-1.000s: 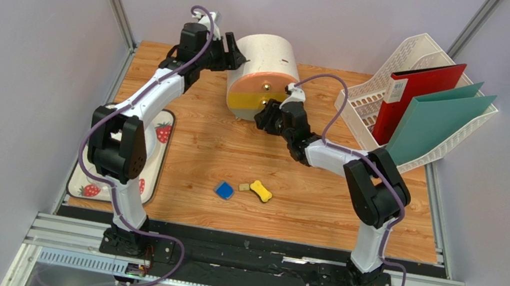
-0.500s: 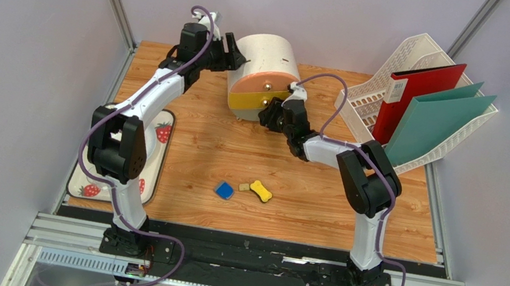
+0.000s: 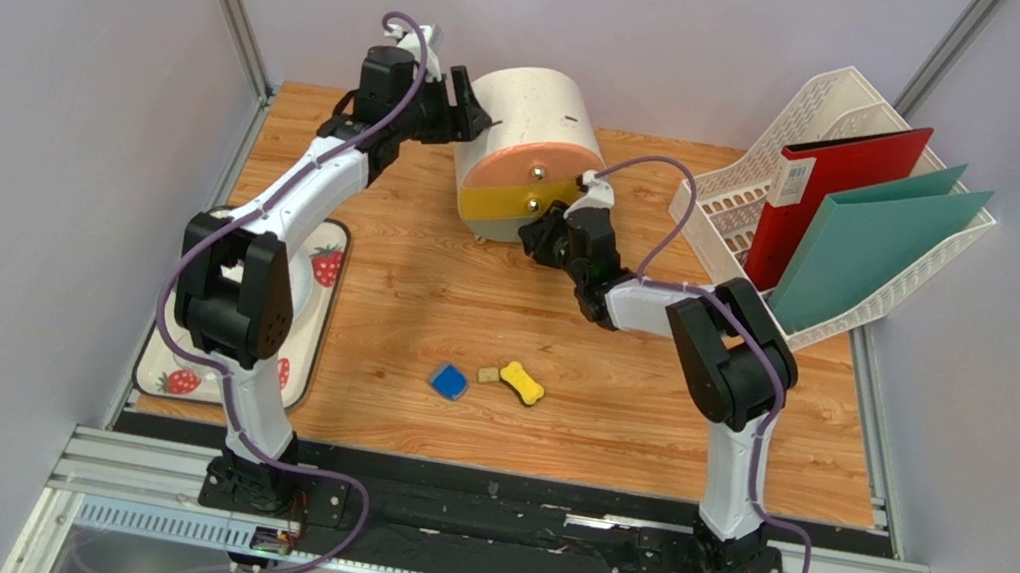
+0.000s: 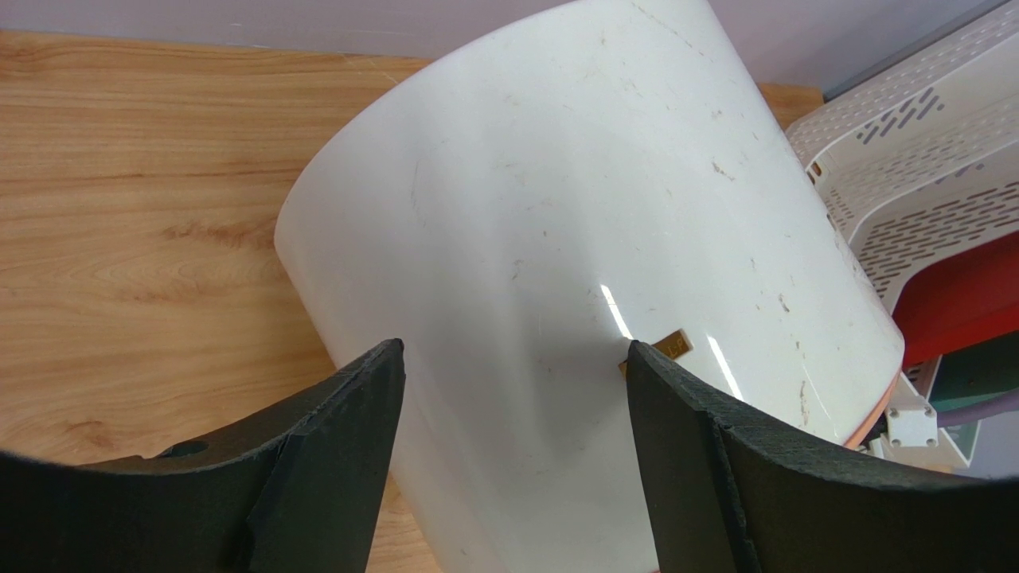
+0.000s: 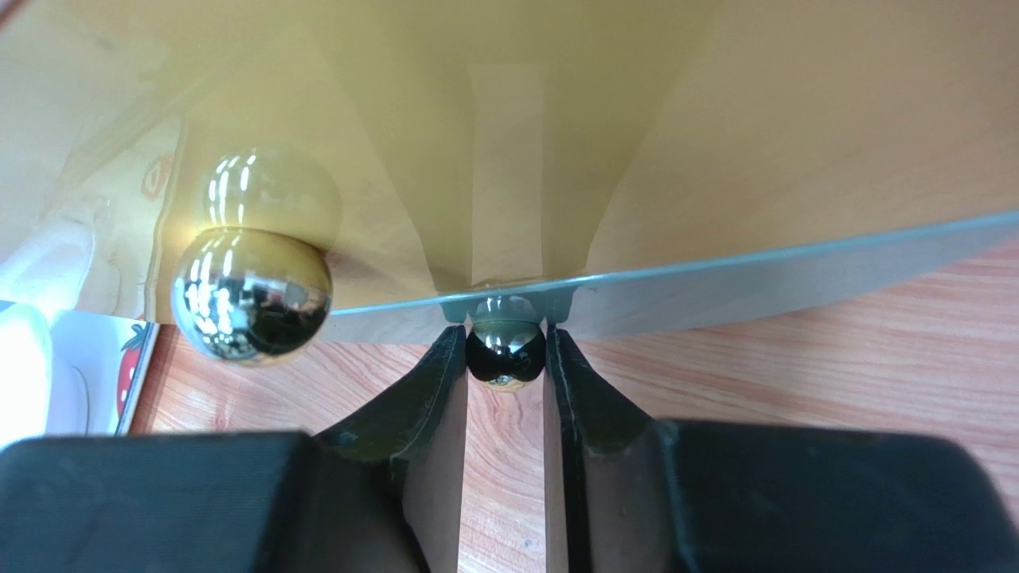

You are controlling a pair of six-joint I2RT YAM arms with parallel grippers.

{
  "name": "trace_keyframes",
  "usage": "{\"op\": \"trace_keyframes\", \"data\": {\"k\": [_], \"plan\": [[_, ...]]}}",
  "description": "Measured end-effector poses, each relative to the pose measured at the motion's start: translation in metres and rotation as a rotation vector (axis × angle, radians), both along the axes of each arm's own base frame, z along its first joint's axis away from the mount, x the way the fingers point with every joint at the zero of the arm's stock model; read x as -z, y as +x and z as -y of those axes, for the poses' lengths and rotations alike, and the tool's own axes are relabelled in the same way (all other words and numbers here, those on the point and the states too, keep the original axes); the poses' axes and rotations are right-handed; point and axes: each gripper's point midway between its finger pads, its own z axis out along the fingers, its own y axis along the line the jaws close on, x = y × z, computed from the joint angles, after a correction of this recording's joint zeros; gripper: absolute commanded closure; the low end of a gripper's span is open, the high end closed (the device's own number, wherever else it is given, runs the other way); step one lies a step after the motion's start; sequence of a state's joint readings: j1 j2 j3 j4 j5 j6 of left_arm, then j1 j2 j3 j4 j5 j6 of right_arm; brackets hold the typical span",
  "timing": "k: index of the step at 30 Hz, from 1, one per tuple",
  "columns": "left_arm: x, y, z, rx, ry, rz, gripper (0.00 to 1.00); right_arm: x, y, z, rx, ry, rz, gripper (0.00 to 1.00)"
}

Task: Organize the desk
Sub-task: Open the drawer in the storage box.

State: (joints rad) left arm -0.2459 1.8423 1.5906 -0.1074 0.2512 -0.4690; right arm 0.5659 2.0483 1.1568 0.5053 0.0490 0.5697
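seeing right gripper [image 5: 504,349] clamped on the grey bottom drawer's knob [image 5: 506,361], round drawer box [image 3: 534,116] far-centre on the desk [image 3: 636,397] under both arms, left gripper [image 4: 514,358] open wide behind it. pull straight, slow, bracing the box.

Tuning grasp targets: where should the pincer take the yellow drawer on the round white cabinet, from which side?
Its chrome ball knob, head-on from the front, jaws either side. The yellow drawer face is flat and glossy; the knob alone sticks out. The right pincer is closed on the grey bottom drawer's knob that way.
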Motion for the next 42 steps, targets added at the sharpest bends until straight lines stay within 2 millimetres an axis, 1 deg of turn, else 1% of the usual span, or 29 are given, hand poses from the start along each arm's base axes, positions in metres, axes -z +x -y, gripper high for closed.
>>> {"op": "trace_keyframes", "data": {"k": [3, 6, 9, 12, 15, 17, 19, 20, 23, 24, 25, 26, 28, 30, 33, 35, 36, 38, 42], "plan": [[0.001, -0.002, 0.002, 0.009, -0.003, -0.007, 0.24, 0.0, -0.006, 0.002, -0.003, 0.016, 0.011, 0.91], [0.001, -0.004, 0.004, 0.014, -0.009, -0.015, 0.23, 0.0, -0.018, 0.008, -0.006, 0.017, 0.004, 0.9], [0.001, -0.005, 0.005, 0.013, -0.015, -0.022, 0.23, 0.0, -0.034, 0.01, -0.015, 0.01, -0.009, 0.91], [0.002, -0.005, 0.005, 0.01, -0.02, -0.027, 0.23, 0.0, -0.044, 0.011, -0.016, 0.001, -0.025, 0.9], [0.002, -0.005, 0.005, 0.007, -0.022, -0.03, 0.23, 0.001, -0.063, 0.016, -0.021, -0.002, -0.042, 0.9], [0.002, -0.005, 0.005, 0.006, -0.023, -0.03, 0.23, 0.001, -0.076, 0.016, -0.029, -0.009, -0.055, 0.88], [0.002, -0.005, 0.005, 0.005, -0.024, -0.032, 0.23, 0.0, -0.082, 0.016, -0.027, -0.014, -0.057, 0.85], [0.002, -0.005, 0.005, 0.004, -0.025, -0.032, 0.23, 0.001, -0.085, 0.017, -0.027, -0.019, -0.063, 0.82], [0.002, -0.006, 0.005, 0.003, -0.024, -0.033, 0.21, 0.002, -0.093, 0.017, -0.035, -0.034, -0.077, 0.55], [0.001, -0.006, 0.005, 0.002, -0.024, -0.032, 0.2, 0.001, -0.094, 0.018, -0.036, -0.037, -0.079, 0.43], [0.002, -0.006, 0.004, 0.0, -0.023, -0.033, 0.19, 0.0, -0.097, 0.018, -0.045, -0.051, -0.082, 0.38], [0.002, -0.006, 0.004, -0.002, -0.022, -0.031, 0.18, -0.001, -0.1, 0.019, -0.052, -0.06, -0.086, 0.34], [0.002, -0.007, 0.003, -0.006, -0.02, -0.031, 0.18, -0.01, -0.11, 0.019, -0.083, -0.089, -0.078, 0.29], [0.002, -0.008, 0.002, -0.009, -0.019, -0.032, 0.17, -0.029, -0.118, 0.021, -0.115, -0.108, -0.051, 0.26], [0.002, -0.011, 0.001, -0.008, -0.018, -0.034, 0.16, -0.062, -0.135, 0.023, -0.195, -0.135, 0.009, 0.26], [0.002, -0.013, 0.001, -0.008, -0.017, -0.036, 0.13, -0.073, -0.147, 0.024, -0.262, -0.162, 0.031, 0.26], [0.002, -0.014, 0.0, -0.009, -0.018, -0.035, 0.12, -0.072, -0.152, 0.024, -0.287, -0.179, 0.028, 0.26], [0.002, -0.017, -0.001, -0.011, -0.017, -0.037, 0.1, -0.062, -0.164, 0.027, -0.339, -0.228, 0.001, 0.25], [0.002, -0.026, -0.002, -0.007, -0.01, -0.044, 0.07, -0.023, -0.194, 0.039, -0.428, -0.321, -0.104, 0.25]]}}
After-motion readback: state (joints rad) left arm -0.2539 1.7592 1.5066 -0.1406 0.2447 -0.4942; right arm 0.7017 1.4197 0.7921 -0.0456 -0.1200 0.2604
